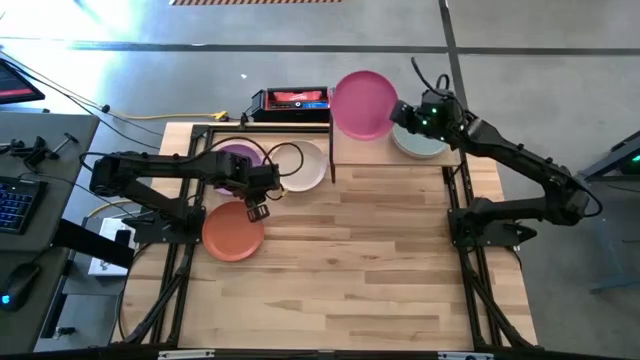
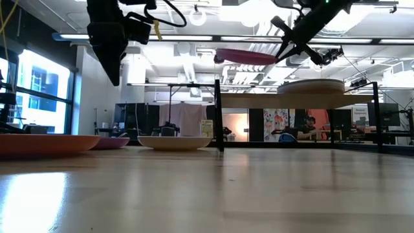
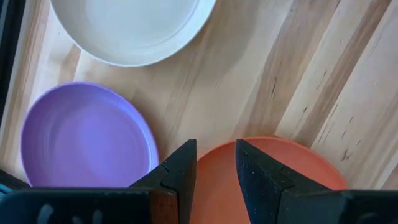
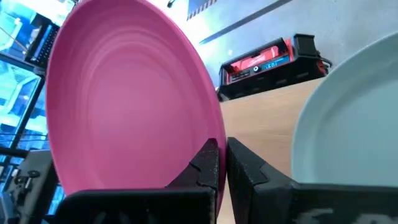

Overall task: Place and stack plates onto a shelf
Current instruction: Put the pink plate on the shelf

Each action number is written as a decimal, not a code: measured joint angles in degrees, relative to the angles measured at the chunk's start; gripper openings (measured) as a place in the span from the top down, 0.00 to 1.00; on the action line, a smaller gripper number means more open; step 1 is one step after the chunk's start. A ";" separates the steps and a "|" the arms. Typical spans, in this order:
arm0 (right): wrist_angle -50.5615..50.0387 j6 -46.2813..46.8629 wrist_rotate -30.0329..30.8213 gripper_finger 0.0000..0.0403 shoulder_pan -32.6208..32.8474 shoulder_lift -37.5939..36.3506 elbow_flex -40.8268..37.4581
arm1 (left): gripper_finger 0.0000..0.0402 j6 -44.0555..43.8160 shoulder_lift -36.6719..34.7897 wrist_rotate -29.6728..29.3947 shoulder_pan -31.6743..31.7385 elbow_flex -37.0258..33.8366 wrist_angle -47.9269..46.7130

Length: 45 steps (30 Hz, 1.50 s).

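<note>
**Pink plate up over the shelf, left arm hovering at the bench**

The right end effector [image 4: 222, 163] is up high at the back of the bench, clamped on the rim of the pink plate [image 1: 362, 103], fingers [image 4: 206, 163] pressed together on its edge. The plate hangs in the air, roughly level in the low view, above the left part of the shelf [image 2: 284, 100] and jutting past its back edge toward the red-and-black box [image 1: 291, 100] behind the bench. Right beside the grip, the pale teal plate [image 1: 418, 142] sits on the shelf's right part, and from the low view a plate stack [image 2: 311, 86] shows there on the shelf top.

Over on the left, the left end effector [image 3: 214, 165] hangs above the bench [image 1: 380, 260], fingers [image 3: 181, 168] apart with a narrow gap and nothing between them. It sits just over the far edge of the orange plate [image 1: 233, 230], clear of it. The purple plate [image 1: 238, 160] lies flat on the bench just beyond, partly under the arm, and the cream plate [image 1: 305, 166] lies next to it, close to the shelf's black post [image 2: 219, 116]. All three rest on the bench, left of the shelf, near one another; whether their rims touch, I cannot tell.
</note>
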 joint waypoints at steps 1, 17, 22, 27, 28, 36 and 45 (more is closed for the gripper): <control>0.00 -0.11 -0.02 1.00 0.05 0.36 0.00 | 0.75 0.28 0.00 0.01 0.00 0.00 0.00; -2.28 -0.49 -2.40 1.00 0.46 7.55 0.00 | 0.75 1.48 0.00 0.01 -0.02 0.00 1.35; -5.01 -1.55 -2.38 1.00 -0.40 7.71 0.00 | 0.75 1.46 0.00 0.01 -0.02 0.00 2.96; -6.18 -1.69 -2.36 1.00 -0.81 7.92 0.00 | 0.75 1.46 0.00 0.01 -0.02 0.00 3.23; -6.56 -1.81 -2.36 1.00 -0.99 7.93 0.00 | 0.75 1.46 0.00 0.01 -0.02 0.00 3.23; -7.26 -2.05 -2.13 1.00 -1.17 7.93 0.00 | 0.75 1.37 0.00 0.02 -0.02 0.00 3.21; -7.50 -1.92 -1.26 1.00 -1.75 7.93 0.00 | 0.75 0.46 0.00 0.03 -0.02 0.00 3.15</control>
